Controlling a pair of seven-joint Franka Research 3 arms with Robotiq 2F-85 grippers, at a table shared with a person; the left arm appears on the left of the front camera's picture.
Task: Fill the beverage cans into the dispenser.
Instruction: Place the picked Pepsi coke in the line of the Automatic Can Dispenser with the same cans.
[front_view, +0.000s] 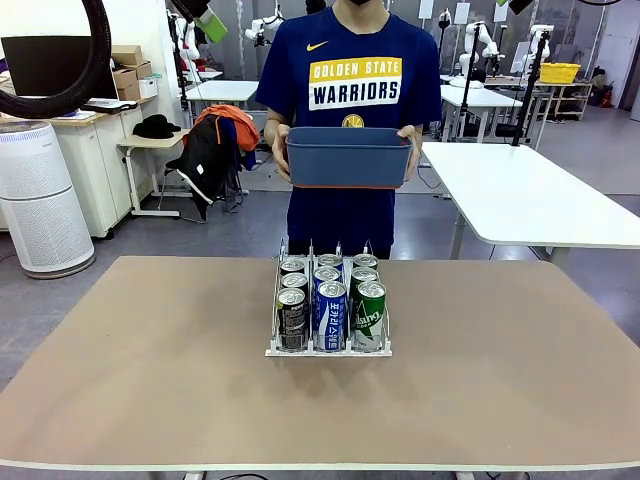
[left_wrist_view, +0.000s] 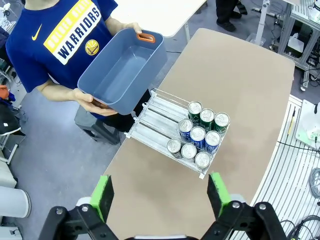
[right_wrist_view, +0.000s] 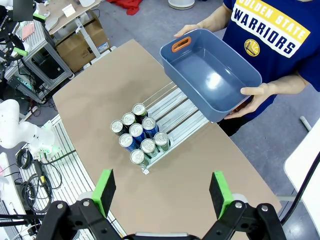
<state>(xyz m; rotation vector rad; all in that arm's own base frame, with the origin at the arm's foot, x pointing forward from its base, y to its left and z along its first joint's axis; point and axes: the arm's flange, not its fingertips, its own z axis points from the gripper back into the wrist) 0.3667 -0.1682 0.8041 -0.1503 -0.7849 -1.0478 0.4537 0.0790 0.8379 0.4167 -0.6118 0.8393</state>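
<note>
The white wire dispenser (front_view: 328, 350) stands on the middle of the tan table. Several beverage cans (front_view: 330, 300) fill the near end of its three lanes: black in the left lane, blue in the middle, green on the right. From above, the cans (left_wrist_view: 198, 136) sit at one end of the dispenser (left_wrist_view: 155, 117) and the far part of the lanes is bare. My left gripper (left_wrist_view: 161, 193) is open, high above the table. My right gripper (right_wrist_view: 163, 192) is open too, high up and back from the cans (right_wrist_view: 138, 136) and dispenser (right_wrist_view: 177, 117).
A person stands at the far side holding an empty dark blue tub (front_view: 348, 156) in both hands, above the table's far edge. The tub (left_wrist_view: 122, 70) has an orange handle. The table (front_view: 150, 360) is bare around the rack.
</note>
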